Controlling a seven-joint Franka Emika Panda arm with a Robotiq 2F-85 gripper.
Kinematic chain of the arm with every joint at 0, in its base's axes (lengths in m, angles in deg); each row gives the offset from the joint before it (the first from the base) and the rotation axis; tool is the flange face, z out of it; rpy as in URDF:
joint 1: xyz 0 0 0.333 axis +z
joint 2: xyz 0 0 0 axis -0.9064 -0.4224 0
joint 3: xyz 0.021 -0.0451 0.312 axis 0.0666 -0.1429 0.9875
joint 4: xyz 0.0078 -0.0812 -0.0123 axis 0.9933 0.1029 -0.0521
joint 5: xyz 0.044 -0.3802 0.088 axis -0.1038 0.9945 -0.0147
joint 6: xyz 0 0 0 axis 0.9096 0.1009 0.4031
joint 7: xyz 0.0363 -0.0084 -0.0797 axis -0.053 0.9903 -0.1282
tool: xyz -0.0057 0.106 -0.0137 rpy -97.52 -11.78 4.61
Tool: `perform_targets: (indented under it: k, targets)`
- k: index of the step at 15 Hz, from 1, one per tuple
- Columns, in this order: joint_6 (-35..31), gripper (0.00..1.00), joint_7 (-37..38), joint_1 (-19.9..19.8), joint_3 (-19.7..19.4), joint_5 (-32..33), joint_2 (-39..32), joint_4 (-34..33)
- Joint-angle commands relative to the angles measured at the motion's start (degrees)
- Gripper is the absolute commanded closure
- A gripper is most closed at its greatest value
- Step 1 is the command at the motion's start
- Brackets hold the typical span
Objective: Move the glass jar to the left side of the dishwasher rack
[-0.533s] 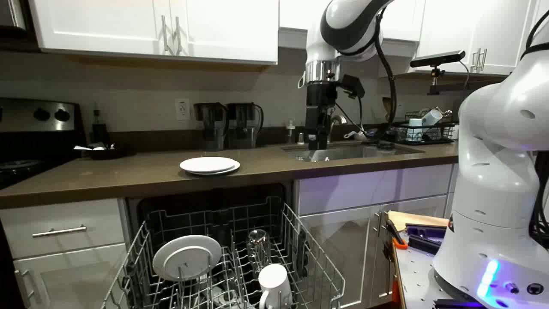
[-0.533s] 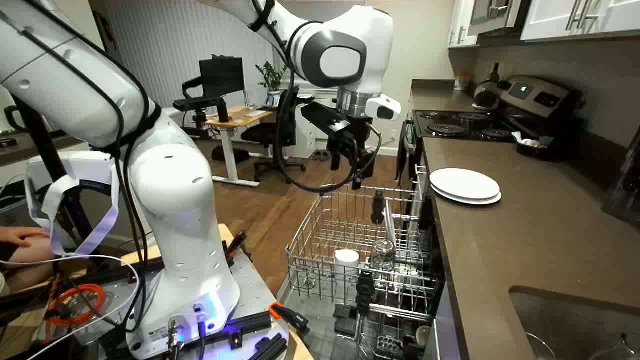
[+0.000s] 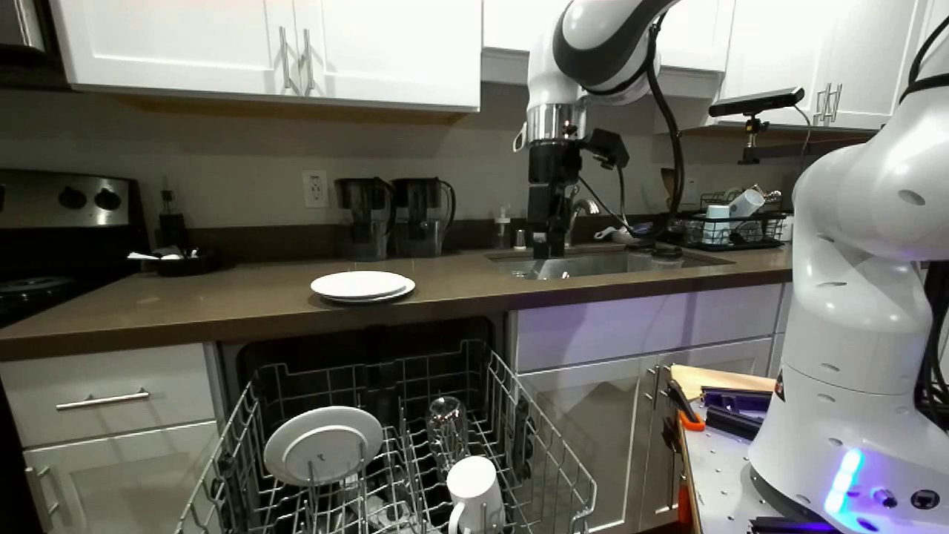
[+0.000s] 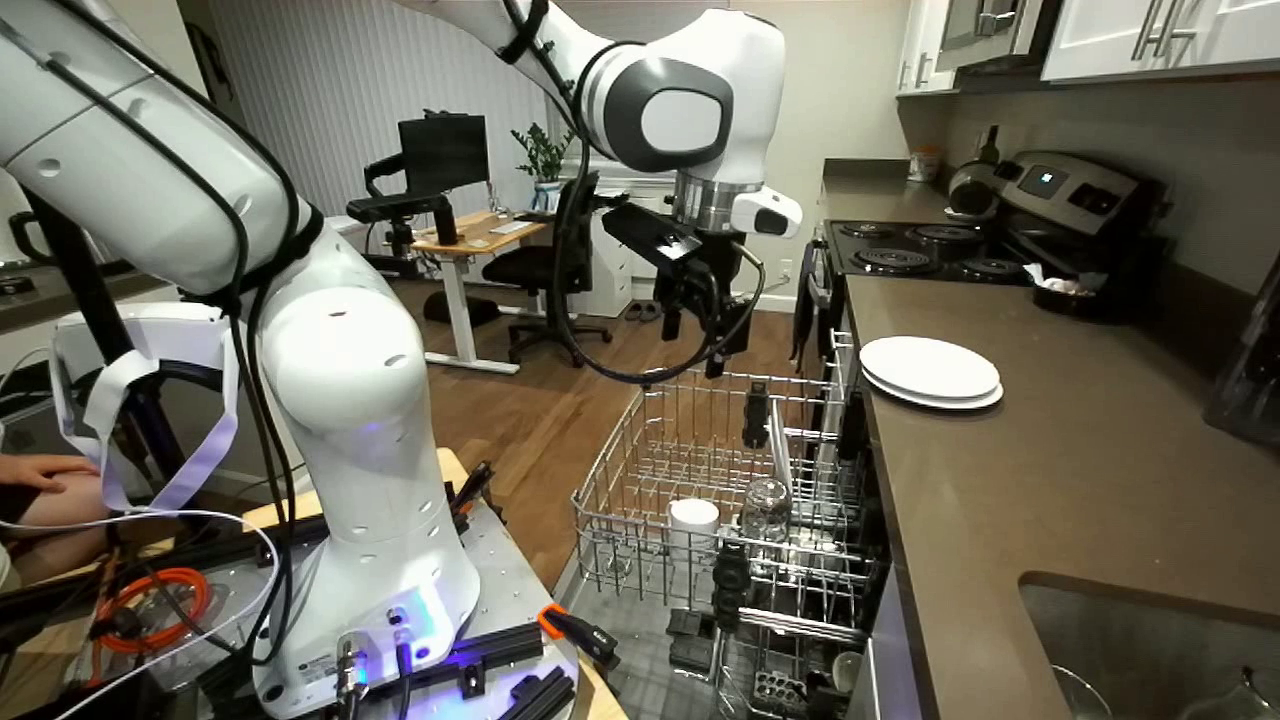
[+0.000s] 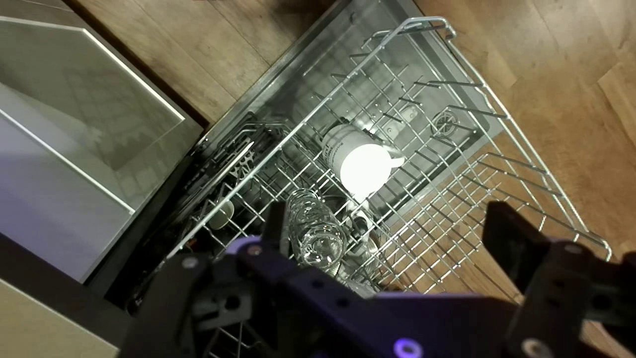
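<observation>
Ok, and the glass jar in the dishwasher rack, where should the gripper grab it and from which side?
Probably from above, with the open gripper closing across the upper body of the glass jar: it stands roughly upright and cylindrical, and wires of the dishwasher rack crowd its lower part. The white mug is close by, so avoid gripping that side.
</observation>
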Motion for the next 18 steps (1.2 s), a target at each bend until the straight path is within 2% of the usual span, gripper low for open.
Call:
perform_targets:
  k: [1, 5, 8, 18]
  targets:
    - [3.0, 0.00, -0.6, -1.2, 3.5, 4.7, -5.2, -5.9]
    - [1.7, 0.00, -3.8, -0.2, 5.1, 10.7, -11.7, -12.5]
    - [-1.8, 0.00, -5.4, 0.4, 6.2, 13.5, -17.1, -16.8]
    - [-15.9, 0.00, -15.1, 0.5, 7.4, 7.5, -38.0, -25.3]
